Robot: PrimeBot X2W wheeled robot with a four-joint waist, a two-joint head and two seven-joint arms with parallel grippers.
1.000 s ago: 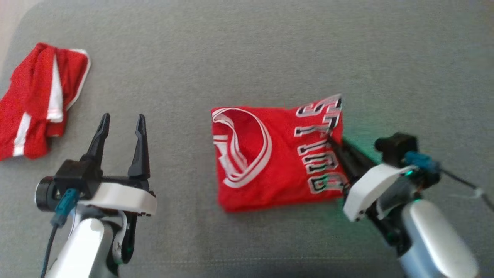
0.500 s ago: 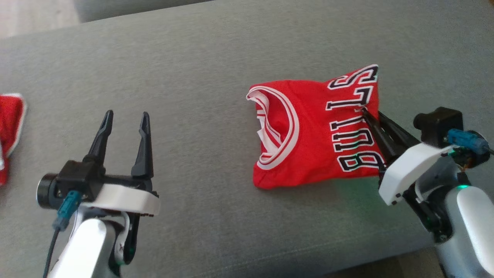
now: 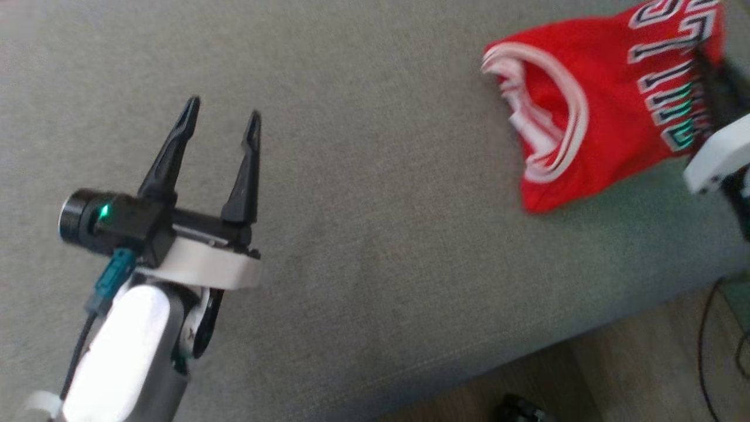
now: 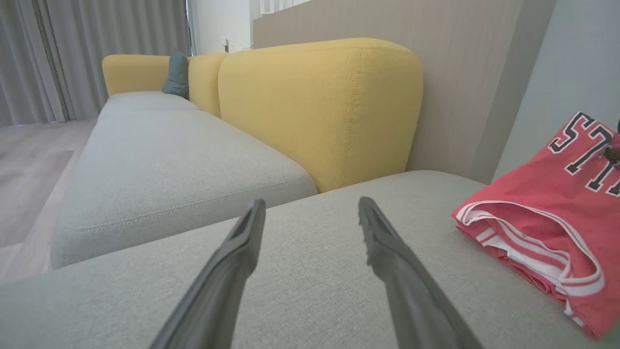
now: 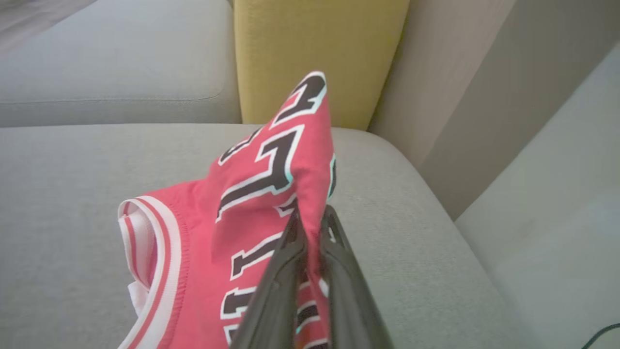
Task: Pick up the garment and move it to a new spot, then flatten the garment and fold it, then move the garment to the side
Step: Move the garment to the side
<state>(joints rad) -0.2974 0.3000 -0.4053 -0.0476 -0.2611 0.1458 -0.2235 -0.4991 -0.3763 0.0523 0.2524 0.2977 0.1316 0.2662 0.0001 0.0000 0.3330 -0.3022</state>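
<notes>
We judge this the move-aside step: right jaws clamp the folded red mesh jersey (image 3: pixel 609 140) by its lettered edge, far right on the grey fabric sofa seat (image 3: pixel 363 205), left jaws open and empty; next, lay it down and release.

The red jersey (image 4: pixel 523 213) is carrying black, white-edged block lettering (image 4: pixel 579 138); an S and an L beside it are reading clearly in the left wrist view, the rest running off frame. A small X (image 3: pixel 190 335) is showing on the left arm (image 3: pixel 126 346).
</notes>
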